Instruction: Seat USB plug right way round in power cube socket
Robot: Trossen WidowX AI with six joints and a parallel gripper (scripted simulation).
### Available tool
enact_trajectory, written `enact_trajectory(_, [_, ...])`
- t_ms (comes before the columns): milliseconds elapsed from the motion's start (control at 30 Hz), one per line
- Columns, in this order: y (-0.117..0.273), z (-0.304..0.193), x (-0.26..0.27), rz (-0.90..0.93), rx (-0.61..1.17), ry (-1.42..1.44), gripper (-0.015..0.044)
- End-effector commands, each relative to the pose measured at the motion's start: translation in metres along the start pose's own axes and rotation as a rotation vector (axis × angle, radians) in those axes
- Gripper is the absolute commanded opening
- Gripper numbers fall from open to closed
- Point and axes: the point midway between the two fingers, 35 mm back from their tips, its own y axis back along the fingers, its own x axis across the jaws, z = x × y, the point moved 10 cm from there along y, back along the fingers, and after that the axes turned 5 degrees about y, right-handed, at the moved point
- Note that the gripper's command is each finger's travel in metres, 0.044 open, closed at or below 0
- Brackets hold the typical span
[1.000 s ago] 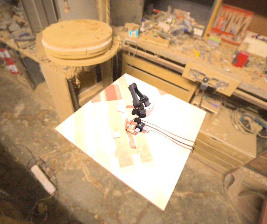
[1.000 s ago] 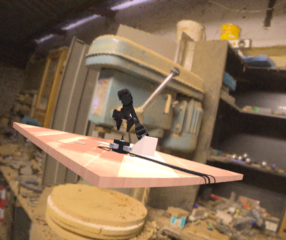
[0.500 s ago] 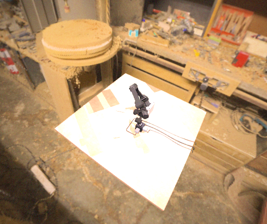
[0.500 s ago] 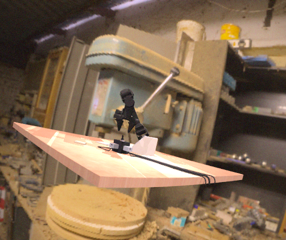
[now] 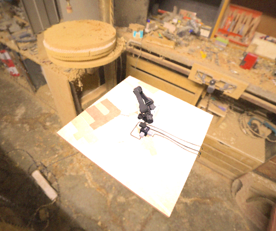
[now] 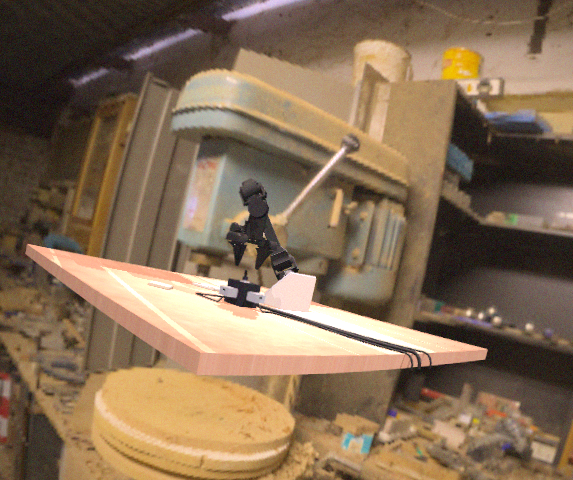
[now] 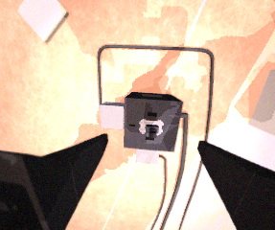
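Note:
The power cube (image 5: 146, 131) (image 6: 239, 295) (image 7: 136, 140) is dark and stands on the table. The USB plug (image 6: 245, 276) (image 7: 151, 131) is small and black and stands upright from the cube's top, with a pale outline around its base in the wrist view. How deep it sits and which way round it is are too small to tell. My gripper (image 6: 248, 266) (image 7: 151, 141) is open and empty, pointing down above the cube. In the wrist view its fingers are left and right of the plug, touching nothing.
White plugs (image 7: 112, 117) (image 7: 148, 156) stick out from two cube sides. A cable loop (image 7: 156, 47) runs around the cube, and cables (image 6: 327, 326) trail over the table edge. A small white block (image 6: 160, 284) (image 7: 42, 18) lies apart. The white arm base (image 6: 292, 293) is close by.

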Motion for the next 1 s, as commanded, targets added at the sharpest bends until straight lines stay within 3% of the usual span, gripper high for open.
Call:
enact_trajectory(0, [-0.0068, 0.0004, -0.0011, -0.004, -0.007, 0.005, 0.044])
enact_trajectory(600, [-0.0161, 0.0005, -0.0012, -0.004, -0.007, 0.005, 0.044])
enact_trajectory(967, [-0.0143, 0.0006, -0.0002, -0.003, -0.002, 0.0, 0.0151])
